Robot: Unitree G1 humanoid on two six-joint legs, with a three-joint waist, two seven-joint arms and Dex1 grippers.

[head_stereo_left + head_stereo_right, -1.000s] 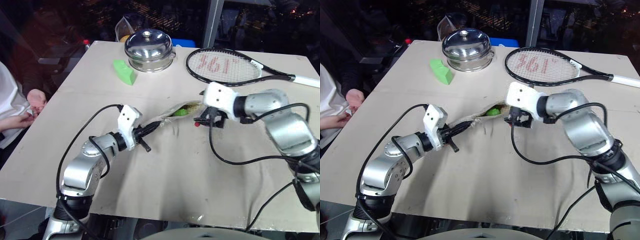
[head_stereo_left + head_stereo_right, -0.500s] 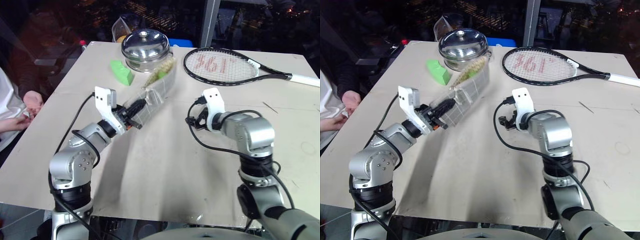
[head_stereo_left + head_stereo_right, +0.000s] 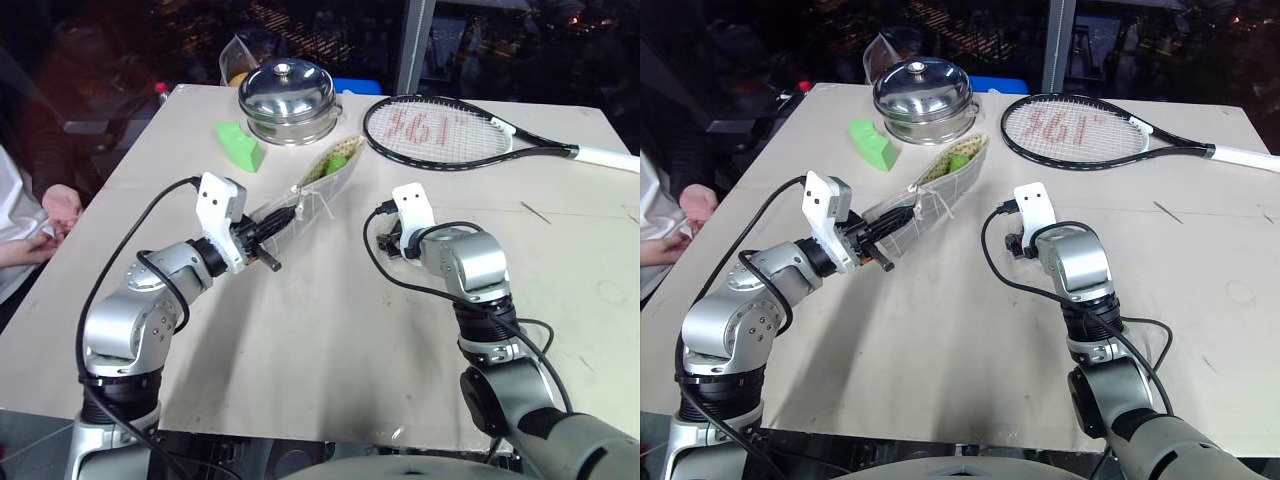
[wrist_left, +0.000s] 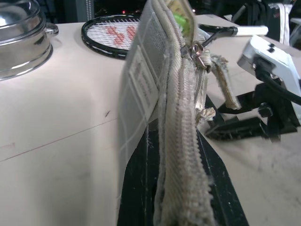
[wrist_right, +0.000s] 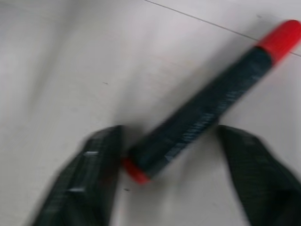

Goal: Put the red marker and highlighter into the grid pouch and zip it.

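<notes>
L gripper [image 3: 268, 228] clamped on one end of the grid pouch [image 3: 312, 194], holding it up off the table [image 3: 330, 330], pouch tilted w/ far end higher. Mouth of pouch gapes at the raised end; light green highlighter [image 3: 338, 162] sits inside there, partly visible. L wrist view: black fingers [image 4: 141, 188] pinch the fabric edge, zipper pull [image 4: 200, 52] hangs near the open end, small white label [image 4: 139, 77] on the grid side, zip not closed along the top part.

R gripper [image 5: 164, 155] low over the tabletop, to the right of the pouch, pointing down and fwd. R wrist view: red marker [image 5: 207, 103] lies flat on table between the two fingers [image 5: 89, 179], black barrel, red at both ends, set diagonally. Jaws part-way apart w/ a gap each side of the marker; near red end just beside one finger, can't tell if touching. Marker not lifted, not gripped as far as visible. Marker is outside the pouch, apart from it.

Other stuff on table: steel lidded pot [image 3: 288, 90] at far edge, green wedge block [image 3: 240, 145] just beside it, tennis racket [image 3: 470, 135] far right side. A person's hand [image 3: 58, 205] at the table's left edge.
</notes>
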